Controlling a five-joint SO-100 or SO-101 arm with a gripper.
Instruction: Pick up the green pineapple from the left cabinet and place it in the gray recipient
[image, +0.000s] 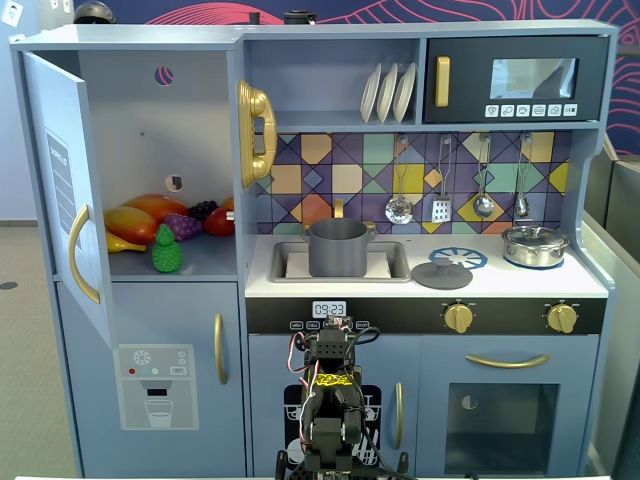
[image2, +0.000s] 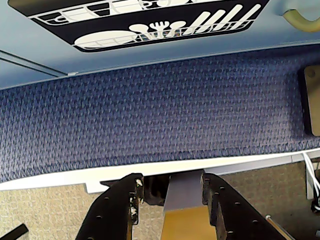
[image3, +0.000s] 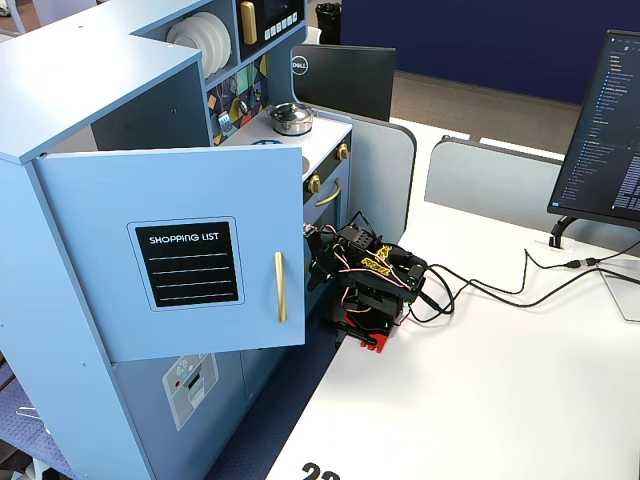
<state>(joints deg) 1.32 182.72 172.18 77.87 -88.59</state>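
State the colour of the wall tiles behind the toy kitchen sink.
Multicoloured geometric mosaic tiles; clearest in a fixed view.

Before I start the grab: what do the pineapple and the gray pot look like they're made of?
Pineapple: likely moulded plastic, bright uniform green with a bumpy skin. Gray pot: matte dark gray with no reflections, probably painted wood or plastic; the look leaves it open.

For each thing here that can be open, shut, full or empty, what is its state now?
Cabinet: door open, fruit on its shelf.
Pineapple: upright at the shelf front, untouched.
Gray pot: in the sink, no lid; inside hidden.
Gray lid: flat on the counter.
Silver pot: lid on.
Microwave: shut.
End effector: open, empty, arm folded low.
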